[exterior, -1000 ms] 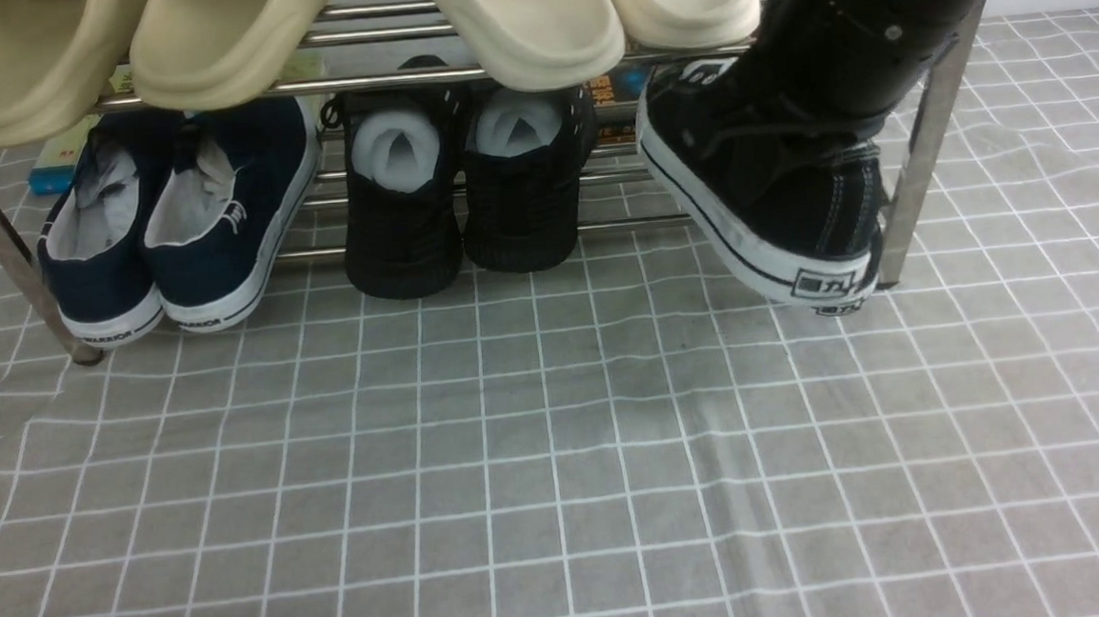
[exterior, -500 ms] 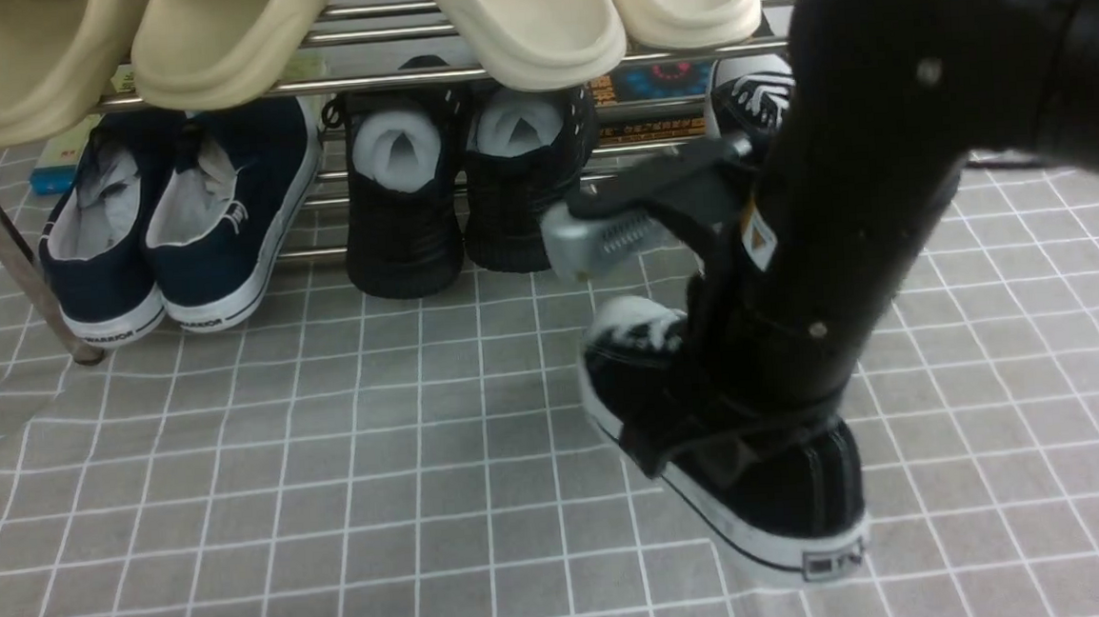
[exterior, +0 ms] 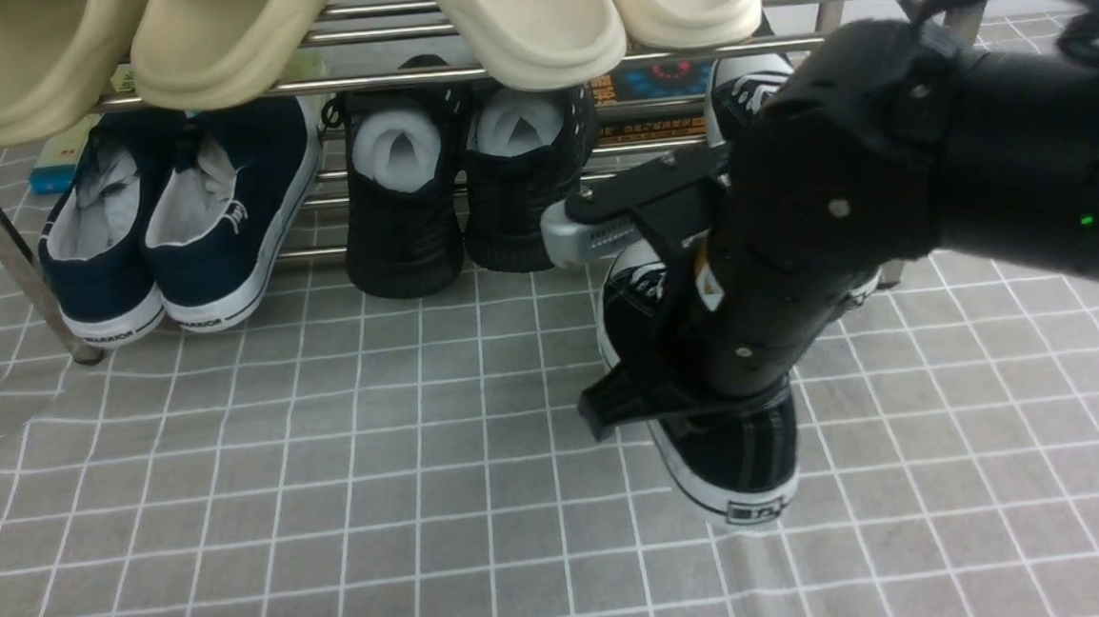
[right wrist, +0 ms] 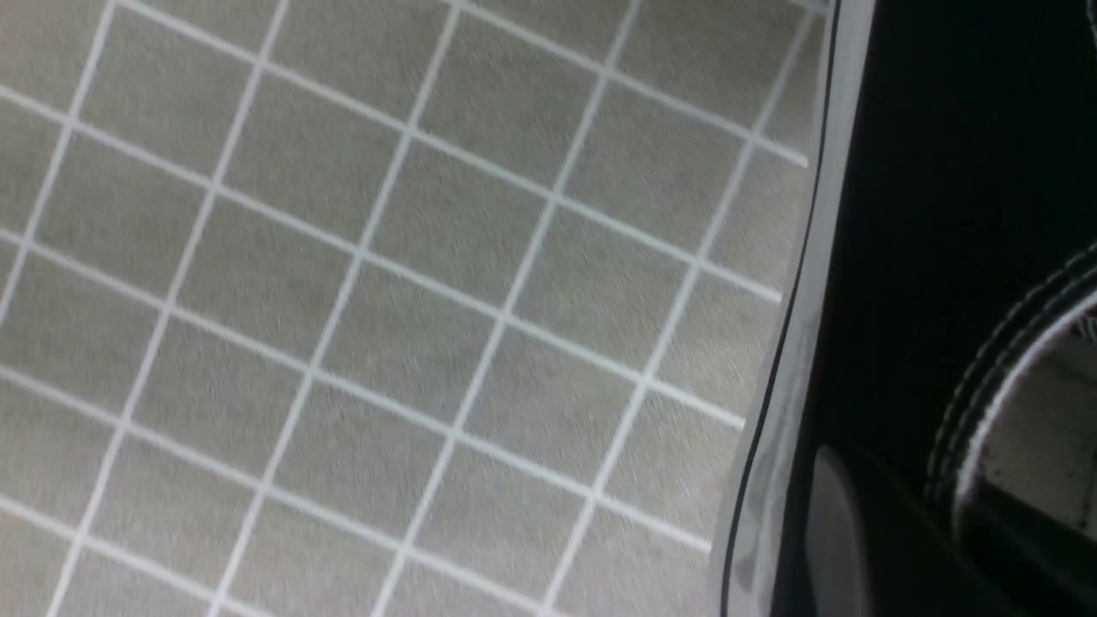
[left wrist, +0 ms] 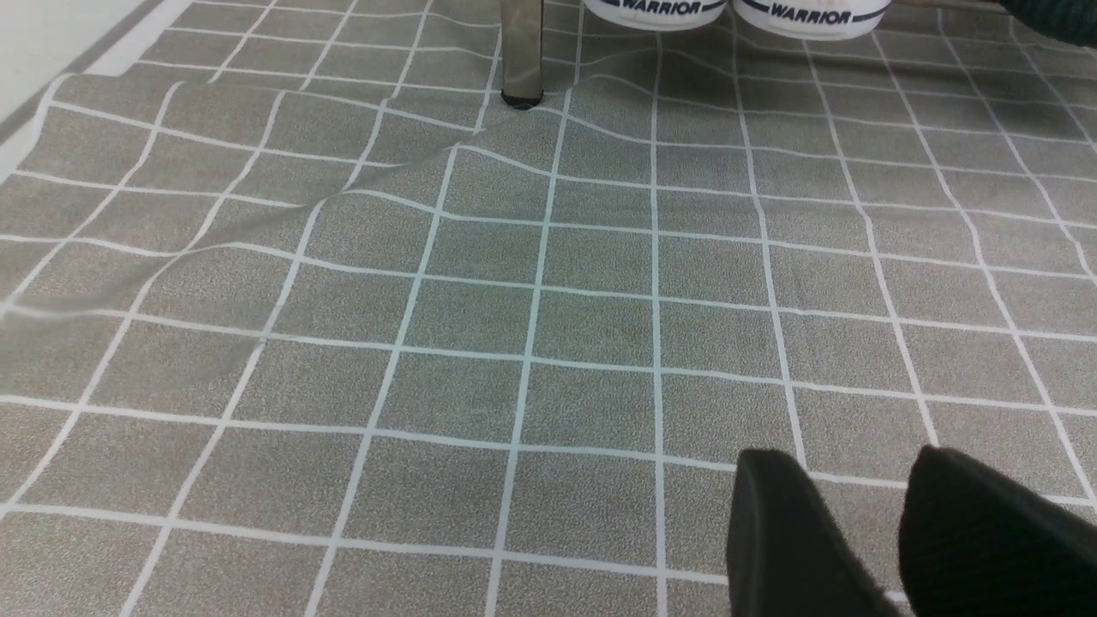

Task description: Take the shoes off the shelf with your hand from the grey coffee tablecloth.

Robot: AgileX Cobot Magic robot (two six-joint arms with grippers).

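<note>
Front view: my right gripper (exterior: pixel 693 386), a black claw on a grey-silver wrist, was pressed together on the collar of one black canvas low-top sneaker (exterior: pixel 740 464) with a white-edged sole. It held the shoe clear of the shiny two-tier steel tube shelf (exterior: pixel 383 78), over the grey-taupe tablecloth (exterior: pixel 333 512) with its thin white grid. The heel pointed toward the camera and the toe tipped up toward the rack; whether the sole touched the cloth, I could not tell. My right wrist camera showed only black canvas and white stitching hard against the jaw, with gridded cloth beside it. The second sneaker (exterior: pixel 751 91) of the pair sat on the lower tier at the rack's right end, its white toe cap and laces peeking out behind my arm. By my reckoning the job stood near its midpoint: one shoe was off the rack but not yet let go, and the other was untouched. Cream foam slippers (exterior: pixel 209 43) lined the top tier, with navy slip-on sneakers (exterior: pixel 182 226) and black knit shoes (exterior: pixel 452 190) stuffed with white paper below. My left gripper (left wrist: pixel 857 480) hovered low over bare cloth near the rack's left leg, jaws parted, pinching nothing.
</note>
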